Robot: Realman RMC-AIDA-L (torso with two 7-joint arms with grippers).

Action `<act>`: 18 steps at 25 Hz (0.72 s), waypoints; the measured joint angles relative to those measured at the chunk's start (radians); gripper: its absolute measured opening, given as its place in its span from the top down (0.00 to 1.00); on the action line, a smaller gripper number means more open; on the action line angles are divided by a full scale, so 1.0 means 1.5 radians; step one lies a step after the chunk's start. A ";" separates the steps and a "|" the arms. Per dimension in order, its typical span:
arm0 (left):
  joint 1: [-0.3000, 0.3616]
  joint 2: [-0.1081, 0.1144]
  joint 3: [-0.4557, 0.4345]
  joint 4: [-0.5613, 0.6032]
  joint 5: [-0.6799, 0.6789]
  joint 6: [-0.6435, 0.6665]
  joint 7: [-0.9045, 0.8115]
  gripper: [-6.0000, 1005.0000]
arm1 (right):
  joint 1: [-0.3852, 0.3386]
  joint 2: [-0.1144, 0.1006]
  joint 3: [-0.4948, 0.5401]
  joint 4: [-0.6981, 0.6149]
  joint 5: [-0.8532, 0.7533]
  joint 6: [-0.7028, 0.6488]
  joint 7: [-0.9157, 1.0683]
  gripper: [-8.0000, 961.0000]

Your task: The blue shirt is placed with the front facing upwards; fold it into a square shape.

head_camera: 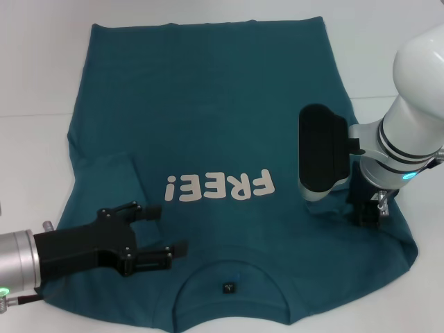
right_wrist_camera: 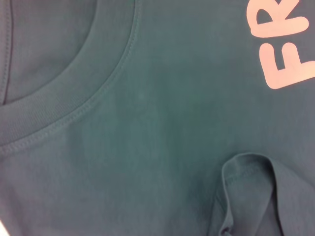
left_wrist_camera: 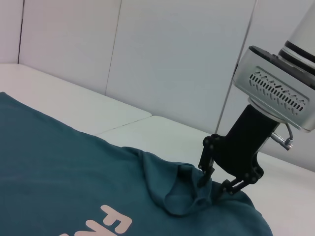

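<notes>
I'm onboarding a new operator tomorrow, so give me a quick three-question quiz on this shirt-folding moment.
1. True or false: the left gripper has its fingers closed on the collar of the blue shirt.
2. Which part of the shirt is the right gripper pinching? A) far hem B) bunched sleeve fabric on the robot's right C) chest lettering
3. Fill in: the white word on the chest reads ____.

Key
1. False: it is open above the shirt, beside the collar.
2. B
3. FREE!
</notes>
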 joint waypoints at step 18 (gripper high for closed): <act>0.006 -0.001 0.000 -0.003 0.000 0.001 0.000 0.09 | -0.003 0.001 -0.027 0.009 0.000 0.069 0.000 0.82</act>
